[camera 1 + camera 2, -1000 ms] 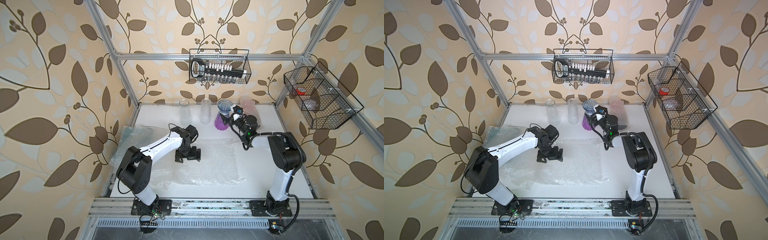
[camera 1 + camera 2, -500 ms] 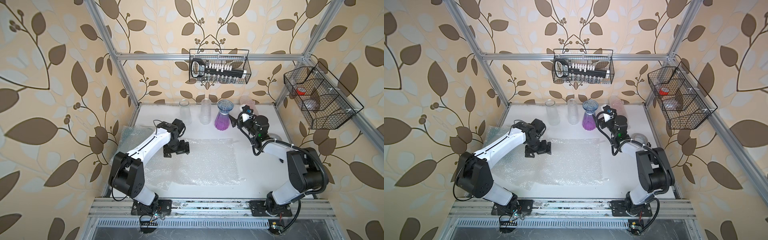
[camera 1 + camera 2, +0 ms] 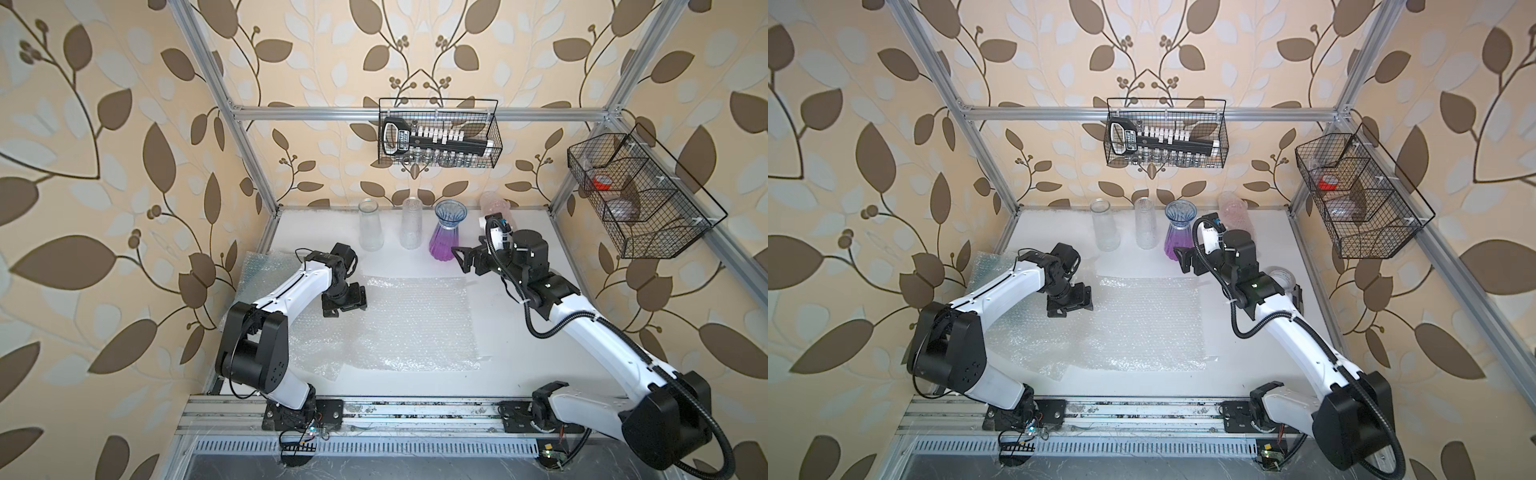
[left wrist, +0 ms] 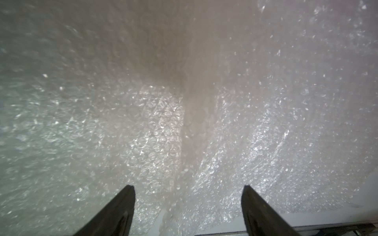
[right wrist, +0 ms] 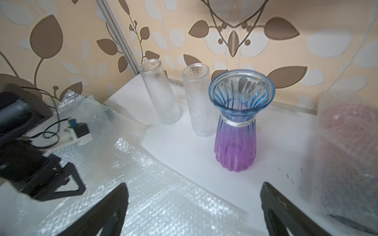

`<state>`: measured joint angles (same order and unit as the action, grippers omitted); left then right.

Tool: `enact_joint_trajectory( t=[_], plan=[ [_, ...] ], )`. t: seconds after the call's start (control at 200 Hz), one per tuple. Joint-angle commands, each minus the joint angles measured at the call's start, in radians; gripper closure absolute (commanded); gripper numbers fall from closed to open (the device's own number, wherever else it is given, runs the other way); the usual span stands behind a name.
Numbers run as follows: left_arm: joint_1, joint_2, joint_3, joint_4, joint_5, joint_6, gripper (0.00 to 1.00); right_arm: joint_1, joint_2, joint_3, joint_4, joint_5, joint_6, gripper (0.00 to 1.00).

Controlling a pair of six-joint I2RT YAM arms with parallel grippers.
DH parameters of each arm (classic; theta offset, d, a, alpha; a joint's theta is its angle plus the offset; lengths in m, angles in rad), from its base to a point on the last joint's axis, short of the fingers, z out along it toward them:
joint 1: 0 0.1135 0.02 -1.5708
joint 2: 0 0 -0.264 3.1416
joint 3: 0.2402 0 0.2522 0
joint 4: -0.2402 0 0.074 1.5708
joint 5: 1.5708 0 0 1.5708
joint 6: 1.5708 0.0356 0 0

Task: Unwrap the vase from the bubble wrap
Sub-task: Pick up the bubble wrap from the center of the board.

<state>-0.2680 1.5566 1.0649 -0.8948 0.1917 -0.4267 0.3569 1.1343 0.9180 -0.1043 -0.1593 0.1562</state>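
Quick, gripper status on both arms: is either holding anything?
Left gripper: open, holding nothing, over the bubble wrap.
Right gripper: open, holding nothing.

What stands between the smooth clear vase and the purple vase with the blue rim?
A clear textured vase stands upright there, as both top views and the right wrist view show.

- Bubble wrap (image 3: pixel 415 324) lies spread on the table (image 3: pixel 519 332), middle to left.
- Behind it, along the back, left to right: first vase (image 3: pixel 370 226), second vase (image 3: pixel 411 224), flared vase (image 3: pixel 446 237), wrapped vase (image 3: pixel 492 203).
- My left jaws hang over the wrap's left part; my right jaws, just beside the flared vase.
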Motion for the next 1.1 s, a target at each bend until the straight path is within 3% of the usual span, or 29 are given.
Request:
enact_joint_trajectory(
  t=[0.0, 0.1, 0.17, 0.25, 0.42, 0.535, 0.695, 1.095],
  plan=[
    [-0.009, 0.018, -0.02, 0.059, 0.068, 0.0, 0.26, 0.005, -0.09, -0.052, -0.195, 0.085, 0.091, 0.01],
    [-0.015, 0.047, -0.02, 0.039, 0.06, 0.008, 0.32, 0.005, -0.15, -0.066, -0.235, 0.123, 0.063, 0.01],
    [-0.014, 0.043, -0.028, 0.037, 0.061, 0.006, 0.51, 0.004, -0.171, -0.064, -0.246, 0.143, 0.04, 0.01],
    [-0.015, 0.021, -0.031, 0.035, 0.07, -0.003, 0.66, 0.004, -0.168, -0.051, -0.251, 0.15, 0.024, 0.01],
    [-0.023, -0.017, -0.025, 0.003, 0.066, -0.017, 0.78, 0.002, -0.138, -0.036, -0.239, 0.15, 0.026, 0.01],
    [-0.028, -0.044, -0.023, -0.029, 0.053, -0.015, 0.91, 0.002, -0.136, -0.031, -0.215, 0.149, 0.028, 0.01],
    [-0.031, -0.086, -0.007, -0.076, 0.018, -0.014, 1.0, 0.002, -0.118, -0.009, -0.208, 0.151, 0.003, 0.01],
    [-0.031, -0.237, 0.153, -0.209, -0.04, 0.004, 1.0, -0.005, -0.059, 0.055, -0.22, 0.115, -0.009, 0.01]
  ],
)
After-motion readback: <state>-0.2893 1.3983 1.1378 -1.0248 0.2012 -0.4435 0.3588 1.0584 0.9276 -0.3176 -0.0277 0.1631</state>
